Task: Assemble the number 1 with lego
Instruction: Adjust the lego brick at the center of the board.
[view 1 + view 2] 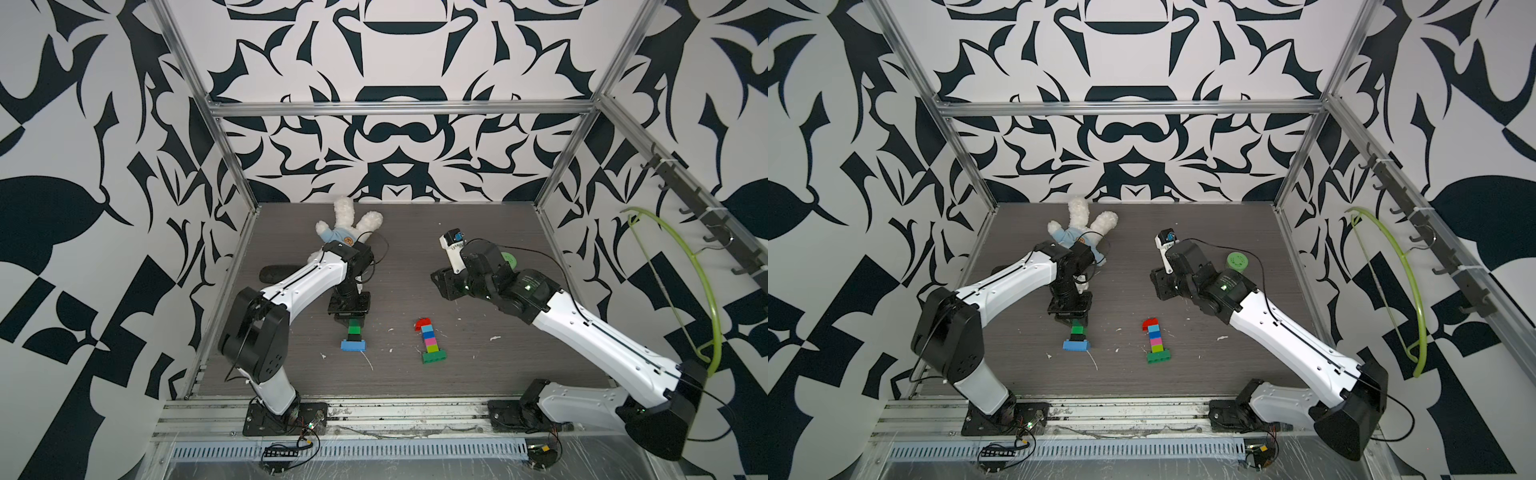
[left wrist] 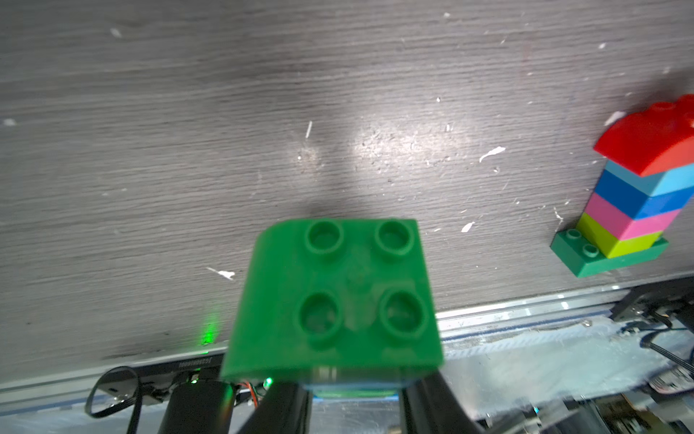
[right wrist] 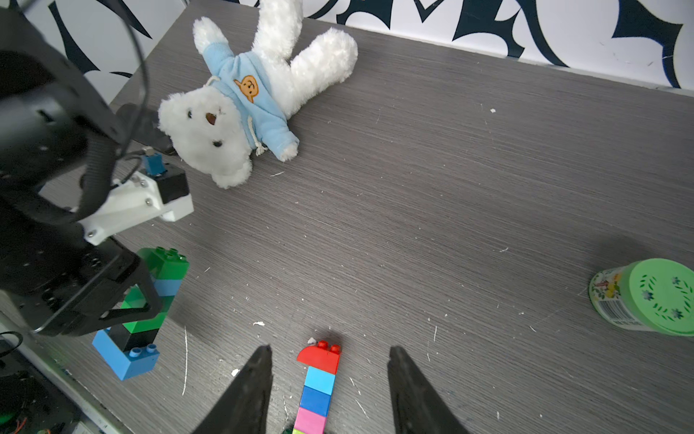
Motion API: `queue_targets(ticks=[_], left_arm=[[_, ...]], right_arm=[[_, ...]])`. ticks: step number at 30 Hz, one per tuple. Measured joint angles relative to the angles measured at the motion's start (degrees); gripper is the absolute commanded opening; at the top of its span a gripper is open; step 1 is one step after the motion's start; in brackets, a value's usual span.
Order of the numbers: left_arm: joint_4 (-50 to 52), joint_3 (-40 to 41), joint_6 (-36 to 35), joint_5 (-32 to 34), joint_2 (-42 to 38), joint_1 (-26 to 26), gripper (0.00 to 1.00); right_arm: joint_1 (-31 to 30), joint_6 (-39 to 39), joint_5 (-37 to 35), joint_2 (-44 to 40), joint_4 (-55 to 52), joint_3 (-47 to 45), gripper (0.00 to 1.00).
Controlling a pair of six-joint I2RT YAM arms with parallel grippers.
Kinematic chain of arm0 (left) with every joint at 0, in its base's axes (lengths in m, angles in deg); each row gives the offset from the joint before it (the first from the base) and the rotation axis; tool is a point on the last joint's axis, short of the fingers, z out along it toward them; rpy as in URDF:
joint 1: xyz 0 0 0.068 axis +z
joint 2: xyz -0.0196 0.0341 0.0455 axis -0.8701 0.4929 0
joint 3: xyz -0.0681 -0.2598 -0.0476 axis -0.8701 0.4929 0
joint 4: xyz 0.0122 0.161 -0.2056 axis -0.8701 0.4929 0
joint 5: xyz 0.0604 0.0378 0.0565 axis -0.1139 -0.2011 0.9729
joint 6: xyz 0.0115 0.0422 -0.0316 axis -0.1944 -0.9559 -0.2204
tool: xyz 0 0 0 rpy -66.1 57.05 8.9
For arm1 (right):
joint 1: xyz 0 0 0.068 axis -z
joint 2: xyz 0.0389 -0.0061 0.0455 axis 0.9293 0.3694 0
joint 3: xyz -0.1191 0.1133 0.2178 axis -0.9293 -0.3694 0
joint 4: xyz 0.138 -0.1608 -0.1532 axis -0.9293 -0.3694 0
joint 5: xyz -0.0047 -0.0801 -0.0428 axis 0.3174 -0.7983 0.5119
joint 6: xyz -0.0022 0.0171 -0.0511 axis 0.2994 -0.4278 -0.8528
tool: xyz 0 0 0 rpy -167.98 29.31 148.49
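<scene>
Grey table [image 1: 478, 374], lower centre of a top view: left gripper [image 1: 350, 319] clenched on the green-and-blue lego stack [image 1: 353, 336], blue base toward the frame's lower edge. Right gripper [image 3: 329, 349] spread, empty, aimed at the red-topped lego column [image 1: 430, 340] lying right of that stack — no contact. Both stacks likely light, rigid, slick; pinch the flat side walls.

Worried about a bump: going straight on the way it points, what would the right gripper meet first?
Probably the column of coloured plastic lego bricks, near its red arched end brick, lying ahead between the open right gripper's fingers. Depth is unclear: the fingers may straddle it and touch the grey table.
</scene>
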Motion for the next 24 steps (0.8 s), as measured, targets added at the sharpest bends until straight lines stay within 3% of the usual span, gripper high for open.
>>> queue_targets(ticks=[12,14,18,24], left_arm=[[-0.37,-4.50,-2.08,-2.27,12.41,1.57,0.01],[-0.94,-4.72,-2.32,-2.32,13.60,1.60,0.11],[-1.40,-4.72,-2.51,-2.40,14.62,1.64,0.44],[-1.77,-4.72,-3.17,-2.36,14.69,1.70,0.73]], right_arm=[[0.00,0.37,-0.66,0.00,-0.44,-0.39,0.53],[0.00,0.37,-0.68,0.00,-0.46,-0.39,0.53],[0.00,0.37,-0.83,0.00,-0.66,-0.39,0.53],[0.00,0.35,-1.25,0.00,-0.68,-0.39,0.56]])
